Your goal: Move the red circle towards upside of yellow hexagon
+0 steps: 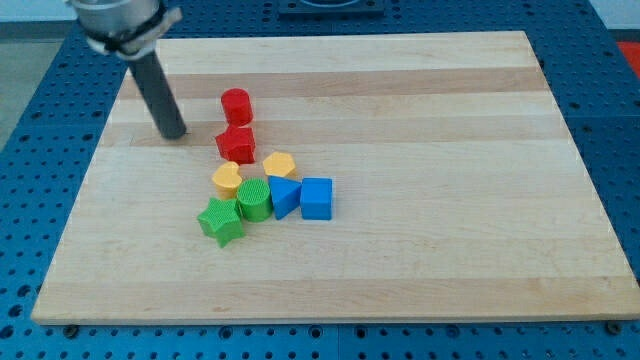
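The red circle (pixel 236 105) stands on the wooden board, in its upper left part. The yellow hexagon (pixel 280 165) lies below and to the right of it, at the top of a cluster of blocks. A red star-like block (pixel 236 143) sits between them, just below the red circle. My tip (pixel 174 133) rests on the board to the left of the red circle, a short gap away, not touching any block.
A yellow heart-shaped block (pixel 227 179), a green round block (pixel 254 200), a green star (pixel 221 221), a blue triangle (pixel 284 195) and a blue cube (pixel 316 198) crowd together below the hexagon. The wooden board (pixel 450 150) lies on a blue perforated table.
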You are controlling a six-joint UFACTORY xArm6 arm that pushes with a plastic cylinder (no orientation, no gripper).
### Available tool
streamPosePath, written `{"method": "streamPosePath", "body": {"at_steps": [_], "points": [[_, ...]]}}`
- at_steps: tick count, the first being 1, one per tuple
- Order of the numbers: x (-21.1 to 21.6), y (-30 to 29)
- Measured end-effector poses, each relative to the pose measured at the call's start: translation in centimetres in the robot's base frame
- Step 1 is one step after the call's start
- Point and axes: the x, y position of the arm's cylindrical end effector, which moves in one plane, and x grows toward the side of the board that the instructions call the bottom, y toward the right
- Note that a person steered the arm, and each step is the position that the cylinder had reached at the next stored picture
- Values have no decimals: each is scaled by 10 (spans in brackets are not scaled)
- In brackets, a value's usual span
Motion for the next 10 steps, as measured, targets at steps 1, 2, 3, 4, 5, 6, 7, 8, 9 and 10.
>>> {"method": "streamPosePath", "body": {"at_steps": [1,2,3,4,5,6,7,8,9,10], "points": [[-10,-1],[-21,29],[-21,33],[-21,57],[-31,84],[-37,95],[-38,102],[-40,103],[-29,95],[-11,93]]}}
